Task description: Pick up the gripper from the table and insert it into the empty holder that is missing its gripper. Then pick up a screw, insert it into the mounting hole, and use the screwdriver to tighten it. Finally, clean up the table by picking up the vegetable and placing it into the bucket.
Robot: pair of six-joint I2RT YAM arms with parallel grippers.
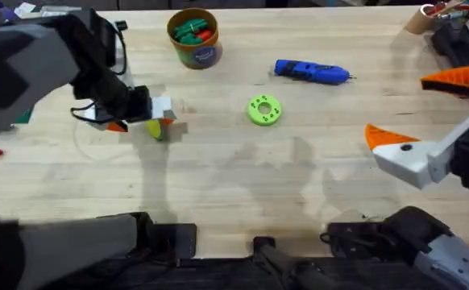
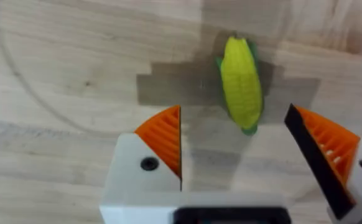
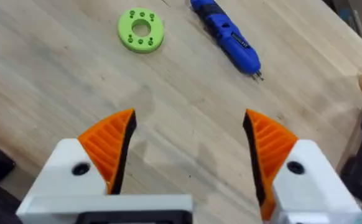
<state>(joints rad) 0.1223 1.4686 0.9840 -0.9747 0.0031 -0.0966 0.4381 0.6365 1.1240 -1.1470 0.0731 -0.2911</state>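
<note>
One bucket (image 1: 193, 38) stands at the far side of the wooden table (image 1: 242, 177), left of centre. It is an orange-brown tub with a dark blue label, and it holds several green pieces and at least one red one; what they are cannot be made out.

One vegetable (image 2: 241, 83), yellow with green at its ends, lies flat on the table at the left. In the left wrist view it sits just beyond the left gripper (image 2: 237, 146), whose white fingers with orange ribbed pads (image 2: 163, 134) are spread wide and touch nothing. In the overhead view the same gripper (image 1: 147, 121) hangs low over the vegetable (image 1: 157, 129), well nearer than the bucket.

One screwdriver (image 1: 311, 72), bright blue, lies on its side right of the bucket, its narrow tip pointing right. One lime-green disc (image 1: 264, 109) with a central hole and small holes around it lies just nearer than the screwdriver, slightly to its left. The right wrist view shows both the disc (image 3: 141, 29) and the screwdriver (image 3: 226, 35).

The right gripper (image 3: 187, 152) hovers over bare wood at the right, its fingers spread apart and empty. From overhead it (image 1: 424, 109) is near the right edge.
</note>
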